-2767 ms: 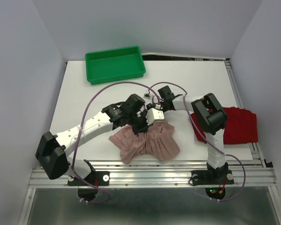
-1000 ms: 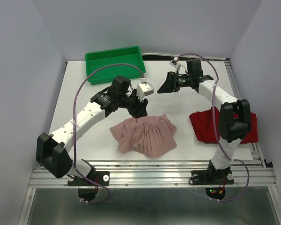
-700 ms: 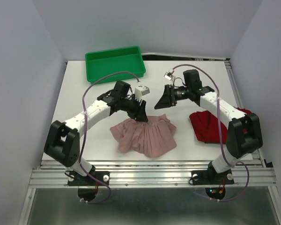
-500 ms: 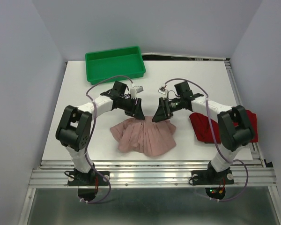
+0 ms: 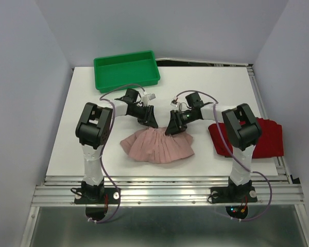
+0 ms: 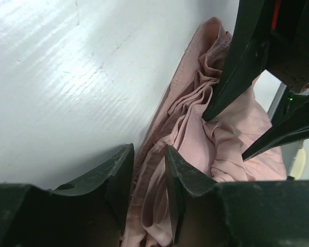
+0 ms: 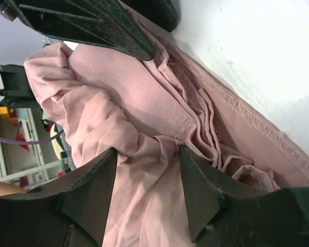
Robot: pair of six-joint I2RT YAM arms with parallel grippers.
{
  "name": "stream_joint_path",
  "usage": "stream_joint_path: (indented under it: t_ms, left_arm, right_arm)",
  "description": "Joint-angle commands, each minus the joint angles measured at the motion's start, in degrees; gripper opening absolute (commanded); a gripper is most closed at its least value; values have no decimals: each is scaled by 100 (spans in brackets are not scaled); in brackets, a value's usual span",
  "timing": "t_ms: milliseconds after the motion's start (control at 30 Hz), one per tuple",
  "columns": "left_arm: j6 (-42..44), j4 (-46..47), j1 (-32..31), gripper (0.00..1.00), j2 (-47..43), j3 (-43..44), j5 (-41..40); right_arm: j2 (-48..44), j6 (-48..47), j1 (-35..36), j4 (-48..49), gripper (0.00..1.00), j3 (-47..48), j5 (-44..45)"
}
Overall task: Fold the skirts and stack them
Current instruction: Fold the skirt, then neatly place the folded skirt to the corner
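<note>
Came down with the left gripper [image 5: 152, 123] and right gripper [image 5: 171, 129] onto the far edge of the dusty pink ruffled skirt [image 5: 157, 146].
Left jaws stood nearly together with a fold of the skirt's edge in the narrow gap; could not tell whether pinched. Right jaws stood spread wide over bunched pleats, the tips down on the cloth. Sat lower and closer together than half a second before, after hanging well apart above the white table [image 5: 92, 139] a second ago, the elbows now raised. Showed the pink skirt near the table's front middle, flatter and shorter front to back than before. Left the dark red skirt [image 5: 265, 136] unmoved at the right edge and the green tray [image 5: 129, 82] at the far left.
</note>
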Motion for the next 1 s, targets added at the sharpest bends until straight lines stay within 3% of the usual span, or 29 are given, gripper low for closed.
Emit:
stream_joint_path:
  t_ms: [0,100,233,333,400,633,767,967]
  left_arm:
    - [552,-319,41,44,-364,141,-290]
    - [650,-662,67,51,-1094,158,-430]
    - [370,-891,190,60,-2272,-25,-992]
    - [-26,-1066,287,97,-3169,-149,-1589]
    - [-167,-1451,287,99,-3616,-140,-2019]
    - [-720,-2779,296,98,-3910,-158,-2742]
    - [-1238,-3062,252,99,-4040,-604,-2829]
    - [-1591,-3299,111,99,-4173,-1176,-3980]
  right_arm:
    - [-197,-104,-9,199,58,187,658]
    - [-698,344,-9,190,63,353,517]
    - [-1701,819,-9,190,77,424,517]
    - [-2096,1092,-9,77,86,293,745]
    - [-2404,1145,-9,-265,98,205,1245]
    - [-3090,1506,-9,-1049,100,-603,2765]
    - [-3284,1400,-9,-1031,100,-1025,2532]
    - [-3188,1102,-9,-1031,97,-1140,2653]
